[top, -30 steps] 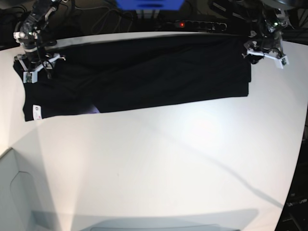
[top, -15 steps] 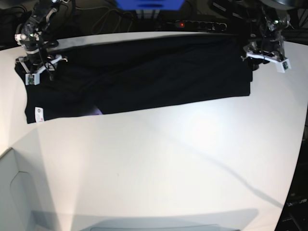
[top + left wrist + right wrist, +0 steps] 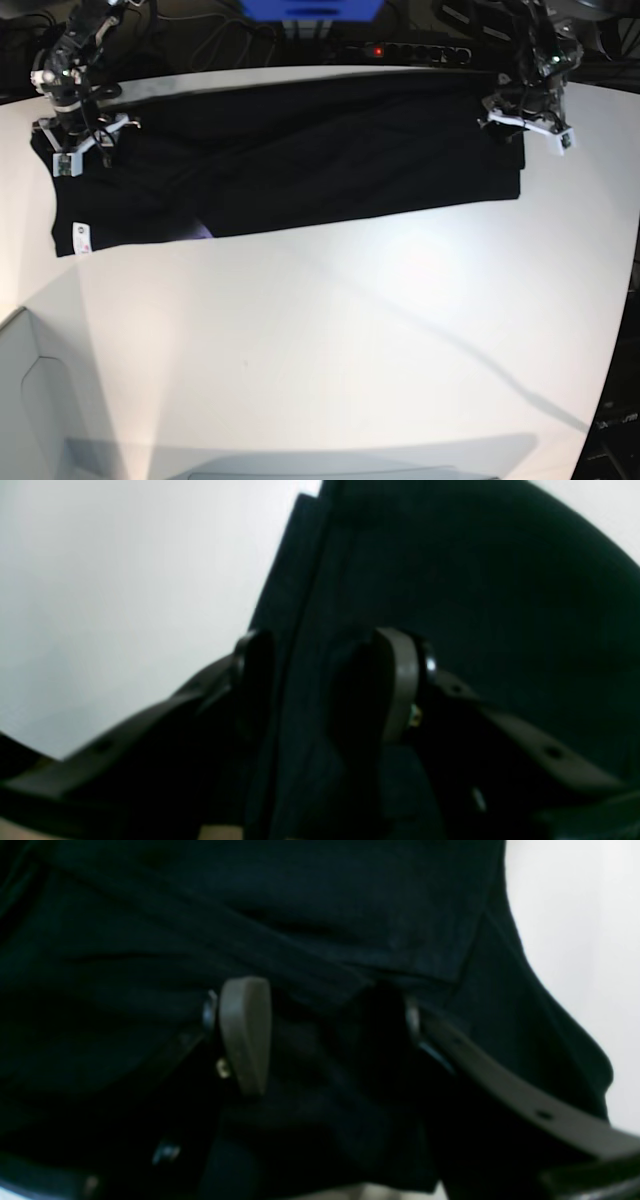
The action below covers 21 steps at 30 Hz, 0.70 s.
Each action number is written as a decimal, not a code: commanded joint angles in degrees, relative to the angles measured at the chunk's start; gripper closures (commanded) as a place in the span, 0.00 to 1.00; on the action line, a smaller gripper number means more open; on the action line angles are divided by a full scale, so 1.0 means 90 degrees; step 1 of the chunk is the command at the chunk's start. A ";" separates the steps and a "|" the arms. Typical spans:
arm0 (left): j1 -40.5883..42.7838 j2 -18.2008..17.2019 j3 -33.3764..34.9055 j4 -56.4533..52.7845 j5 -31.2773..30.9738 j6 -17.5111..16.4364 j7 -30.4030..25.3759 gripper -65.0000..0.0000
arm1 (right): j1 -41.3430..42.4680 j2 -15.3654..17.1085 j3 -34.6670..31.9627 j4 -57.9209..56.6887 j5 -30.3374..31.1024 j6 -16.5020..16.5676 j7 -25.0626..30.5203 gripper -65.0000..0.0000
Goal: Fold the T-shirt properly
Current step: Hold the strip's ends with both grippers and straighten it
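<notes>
T-shirt: one large black cloth T-shirt [image 3: 300,150], lying as a long folded band across the far side of the white table [image 3: 350,330].
Label: one small white label [image 3: 78,236] at the T-shirt's near corner, on the end under the right gripper.
Print: a small pale purple patch [image 3: 203,231] peeks from under the T-shirt's near edge, not far from the label.
Left gripper: one black two-fingered left gripper [image 3: 320,685] at the T-shirt's end away from the label; its fingers stand part open over a folded edge of black cloth, not pinching it. In the base view it sits on the far corner of that end [image 3: 525,115].
Right gripper: one black two-fingered right gripper [image 3: 320,1035] at the T-shirt's label end, on the far corner [image 3: 78,130]; its fingers stand apart over the cloth, so it is not clamped on the T-shirt.
Power strip: one black power strip [image 3: 400,50] with a red light, beyond the T-shirt's far edge.
Count: two grippers, one T-shirt, one label.
</notes>
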 commanded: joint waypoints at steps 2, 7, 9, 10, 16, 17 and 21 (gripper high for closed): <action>0.0038 -0.0082 -0.0043 0.0033 -0.0023 -0.0009 -0.0057 0.53 | -0.0048 0.0001 -0.0020 0.0002 -0.0114 0.0035 -0.0259 0.48; 0.0029 -0.0092 -0.0043 -0.0026 -0.0013 -0.0009 -0.0057 0.53 | -0.0048 0.0001 -0.0020 0.0002 -0.0114 0.0035 -0.0259 0.48; 0.0019 -0.0092 -0.0033 -0.0123 -0.0013 -0.0009 -0.0057 0.53 | -0.0048 0.0001 -0.0020 0.0002 -0.0114 0.0035 -0.0259 0.48; 0.0009 -0.0092 -0.0033 -0.0182 -0.0013 -0.0009 -0.0057 0.53 | -0.0048 0.0001 -0.0020 0.0002 -0.0114 0.0035 -0.0259 0.48; -0.0157 -0.0092 0.0016 -0.0573 -0.0013 -0.0009 0.0001 0.56 | -0.0039 0.0001 -0.0020 0.0002 -0.0114 0.0035 -0.0259 0.48; -0.0157 -0.0092 0.0026 -0.0602 -0.0013 -0.0009 0.0001 0.59 | -0.0039 0.0001 -0.0020 0.0002 -0.0114 0.0035 -0.0259 0.48; -0.0157 -0.0092 0.0026 -0.0641 -0.0013 -0.0009 -0.0048 0.70 | -0.0039 0.0001 -0.0020 0.0002 -0.0114 0.0035 -0.0250 0.48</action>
